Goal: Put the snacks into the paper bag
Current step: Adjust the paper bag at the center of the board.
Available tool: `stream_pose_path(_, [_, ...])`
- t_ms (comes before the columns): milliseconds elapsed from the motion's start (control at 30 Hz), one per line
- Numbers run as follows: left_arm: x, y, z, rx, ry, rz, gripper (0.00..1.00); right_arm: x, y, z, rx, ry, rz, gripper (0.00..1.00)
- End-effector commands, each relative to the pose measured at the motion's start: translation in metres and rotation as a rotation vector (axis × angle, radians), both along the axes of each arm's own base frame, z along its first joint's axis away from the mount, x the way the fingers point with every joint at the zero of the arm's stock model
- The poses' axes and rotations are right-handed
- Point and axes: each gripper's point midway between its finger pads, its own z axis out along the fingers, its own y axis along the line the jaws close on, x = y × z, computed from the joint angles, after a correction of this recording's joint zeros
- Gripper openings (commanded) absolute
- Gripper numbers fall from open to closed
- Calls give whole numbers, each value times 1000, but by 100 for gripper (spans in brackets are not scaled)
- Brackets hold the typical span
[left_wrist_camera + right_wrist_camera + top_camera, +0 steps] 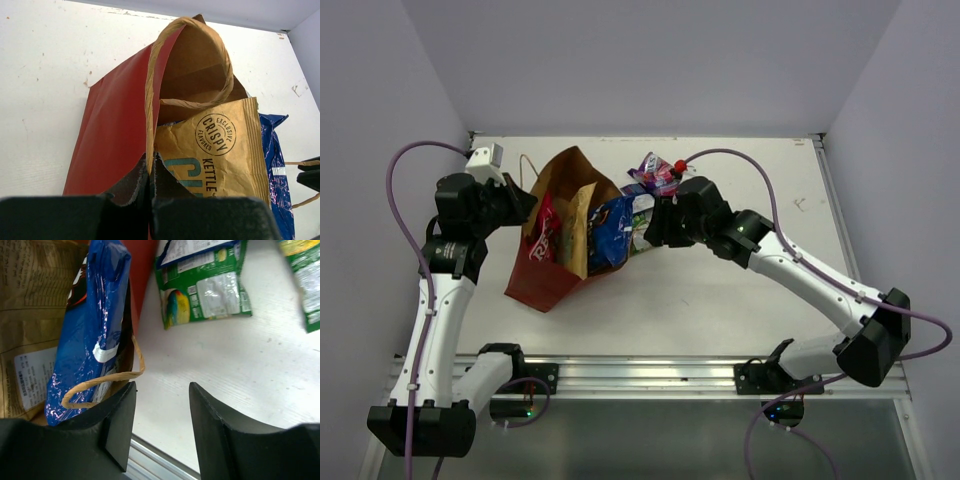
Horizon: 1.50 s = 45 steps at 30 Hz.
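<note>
The paper bag (pixel 532 283) stands at the table's left with its mouth open. A pink-red packet (pixel 542 240), a tan-gold packet (pixel 578 228) and a blue-white packet (pixel 611 232) stick out of it. My left gripper (pixel 527 203) is shut on the bag's tan loop handle (pixel 150 100) at the rim; the tan-gold packet (pixel 215 150) is right beside it. My right gripper (pixel 656 222) is open and empty by the bag's right side, next to the blue-white packet (pixel 95 325) and the other handle (pixel 100 382). A small green packet (pixel 205 290) lies on the table beyond it.
A purple-pink packet (pixel 655 175) lies behind the right gripper. Another green packet (pixel 305 280) shows at the right wrist view's edge. The metal rail (pixel 650 375) runs along the table's near edge. White walls enclose the table.
</note>
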Motion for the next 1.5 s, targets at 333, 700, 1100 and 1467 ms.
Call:
stream_pose_path(333, [7, 3, 9, -3, -18, 17, 0, 16, 60, -5, 243, -13, 96, 47])
stream_pose_path(700, [9, 3, 7, -8, -5, 24, 0, 30, 86, -1, 254, 1, 145, 0])
stream_pose_path(1100, [-12, -20, 0, -151, 66, -50, 0, 26, 49, 62, 51, -75, 157, 0])
stream_pose_path(1467, [-42, -3, 48, -80, 11, 31, 0, -13, 75, 100, 79, -107, 290, 0])
